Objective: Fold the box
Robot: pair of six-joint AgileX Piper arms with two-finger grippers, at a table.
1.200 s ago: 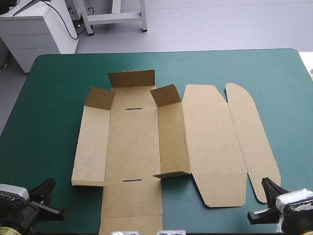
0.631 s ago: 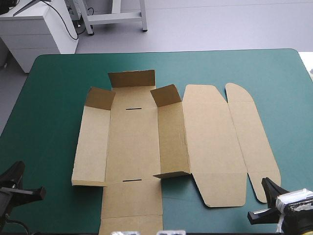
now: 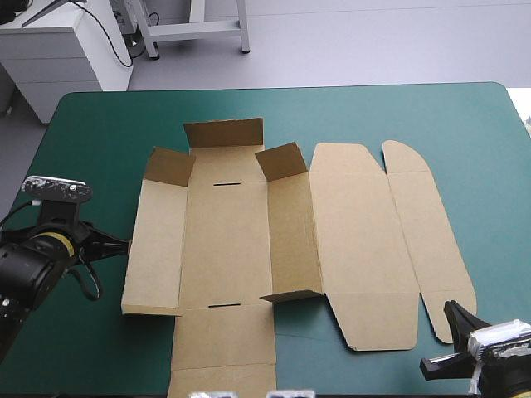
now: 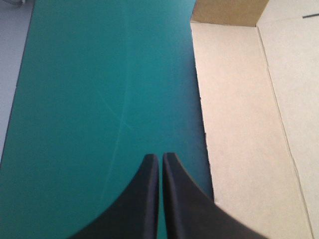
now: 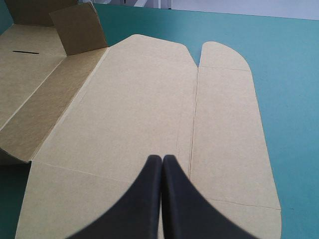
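The brown box lies mostly flat in the middle of the table. Its far flaps are raised, and the wall right of the base stands partly up. The lid panel and its tuck flap lie flat to the right. My left gripper is shut, its tips over the cover right beside the box's left wall panel. My right gripper is shut at the near right, its tips in the air by the tuck flap's near end.
The box's near flap reaches the table's near edge. Teal-green cover surrounds the box on the left, far and right sides. The table's right edge is well away from the tuck flap.
My left arm has moved from the near left corner forward to the box's left edge. The right arm and the box have not moved.
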